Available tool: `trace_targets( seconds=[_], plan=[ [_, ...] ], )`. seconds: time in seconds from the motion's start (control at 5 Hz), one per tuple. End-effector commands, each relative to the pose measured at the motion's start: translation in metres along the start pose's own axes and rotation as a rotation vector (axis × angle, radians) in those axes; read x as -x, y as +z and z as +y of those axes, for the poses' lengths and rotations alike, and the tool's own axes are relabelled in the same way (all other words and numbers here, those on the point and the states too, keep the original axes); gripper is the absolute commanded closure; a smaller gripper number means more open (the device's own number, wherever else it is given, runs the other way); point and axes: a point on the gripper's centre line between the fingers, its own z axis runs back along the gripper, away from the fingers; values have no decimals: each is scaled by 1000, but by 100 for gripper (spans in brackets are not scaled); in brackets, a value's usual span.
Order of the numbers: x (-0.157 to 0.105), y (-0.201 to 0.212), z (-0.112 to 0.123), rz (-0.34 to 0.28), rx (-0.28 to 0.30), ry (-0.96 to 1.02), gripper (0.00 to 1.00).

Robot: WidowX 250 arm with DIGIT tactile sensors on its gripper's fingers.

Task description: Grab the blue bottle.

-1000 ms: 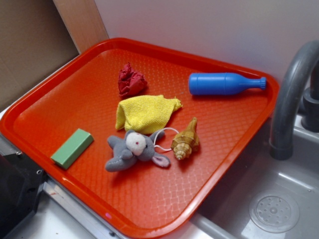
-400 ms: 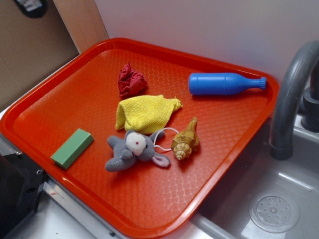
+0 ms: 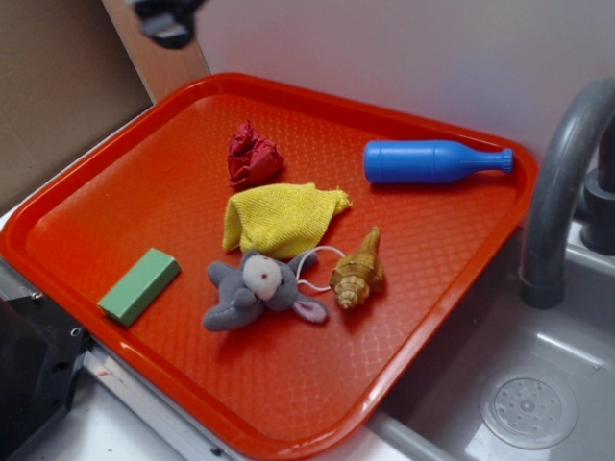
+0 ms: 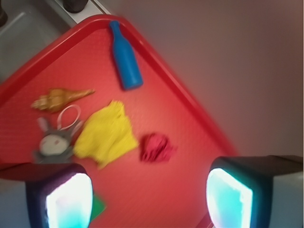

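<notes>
No readable text, label, brand, number or sign in either of my views. The blue bottle (image 3: pixel 432 161) is plain plastic, the red tray (image 3: pixel 437 288) shows only an embossed texture, and the wrist view is too blurred.

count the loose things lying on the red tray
6: blue bottle at the far right corner, red crumpled wad to its left, yellow cloth mid-tray, shell and grey plush mouse in front of it, green block near left. None looks hidden.
</notes>
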Motion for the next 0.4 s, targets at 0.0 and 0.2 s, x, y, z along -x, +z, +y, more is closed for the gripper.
trace_targets(
  seconds=[0.0,0.2],
  plan=[
    [-46,-45,-13,-148,-83,-122,0],
    [-60,-85,-30,-204,-52,-139,0]
  ],
)
